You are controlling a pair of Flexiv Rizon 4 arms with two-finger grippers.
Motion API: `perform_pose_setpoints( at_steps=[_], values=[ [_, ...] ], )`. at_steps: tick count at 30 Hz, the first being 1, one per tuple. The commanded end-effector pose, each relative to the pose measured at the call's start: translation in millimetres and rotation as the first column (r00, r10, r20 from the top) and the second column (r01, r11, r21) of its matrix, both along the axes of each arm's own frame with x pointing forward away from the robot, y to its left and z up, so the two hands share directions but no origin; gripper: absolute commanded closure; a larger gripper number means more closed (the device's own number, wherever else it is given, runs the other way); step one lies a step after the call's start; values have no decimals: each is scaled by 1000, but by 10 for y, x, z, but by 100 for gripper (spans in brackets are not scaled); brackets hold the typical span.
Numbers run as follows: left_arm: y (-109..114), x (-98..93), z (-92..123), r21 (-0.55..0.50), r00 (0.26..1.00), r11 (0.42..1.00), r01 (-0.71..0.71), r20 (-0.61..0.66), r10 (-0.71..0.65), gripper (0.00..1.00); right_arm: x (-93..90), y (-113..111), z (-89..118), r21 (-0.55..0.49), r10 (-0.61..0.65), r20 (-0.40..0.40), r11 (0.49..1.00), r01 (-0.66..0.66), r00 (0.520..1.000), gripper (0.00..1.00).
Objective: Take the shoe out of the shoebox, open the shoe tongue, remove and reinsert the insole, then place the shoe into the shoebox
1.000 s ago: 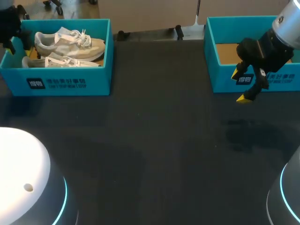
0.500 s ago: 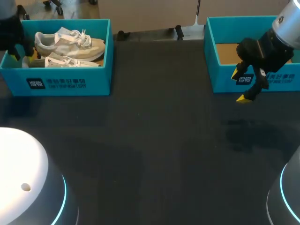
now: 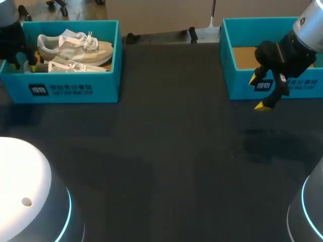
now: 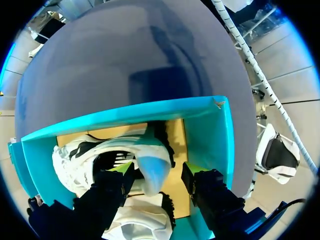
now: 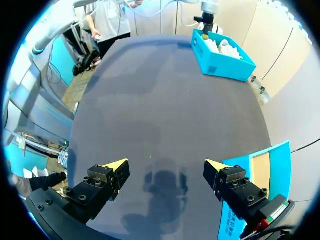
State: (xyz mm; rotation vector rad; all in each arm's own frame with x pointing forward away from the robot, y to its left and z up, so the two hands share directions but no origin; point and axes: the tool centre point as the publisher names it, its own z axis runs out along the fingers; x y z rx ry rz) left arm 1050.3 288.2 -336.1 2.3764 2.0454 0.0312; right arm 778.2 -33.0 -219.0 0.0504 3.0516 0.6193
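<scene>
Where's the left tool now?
Head view, far left: left tool is down inside the teal cardboard shoebox, open fingers either side of a white sneaker's heel.

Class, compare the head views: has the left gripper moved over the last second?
Yes. The left gripper has come down inside the shoebox, toward the nearer shoe's heel.

Teal cardboard shoebox (image 3: 75, 89) sits far-left on the matte black tabletop (image 3: 161, 166), second teal cardboard box (image 3: 242, 83) far-right, well apart. In the left box are two white lace-up sneakers: rear sneaker (image 3: 75, 45) behind, front sneaker (image 3: 65, 66) before it, toes rightward. Left gripper (image 4: 157, 172) is in that box's left end, fingers spread either side of a heel. Right gripper (image 3: 258, 93), spread, hangs just before the second box's front wall.
</scene>
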Motion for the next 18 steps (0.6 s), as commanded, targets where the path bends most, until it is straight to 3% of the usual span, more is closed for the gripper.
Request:
perform_pose_setpoints(
  at_steps=[1, 6, 18],
  values=[
    [6, 53, -80, 3, 1000, 1000, -2, -3, 2, 39, 2, 3, -5, -2, 0, 0, 1000, 0, 1000, 0],
    [26, 19, -167, 15, 1000, 1000, -3, 13, 3, 37, 2, 3, -5, -2, 0, 0, 1000, 0, 1000, 0],
    [64, 48, -373, 34, 999, 999, -21, 33, 20, 43, 2, 3, -5, -2, 0, 0, 1000, 0, 1000, 0]
  ],
)
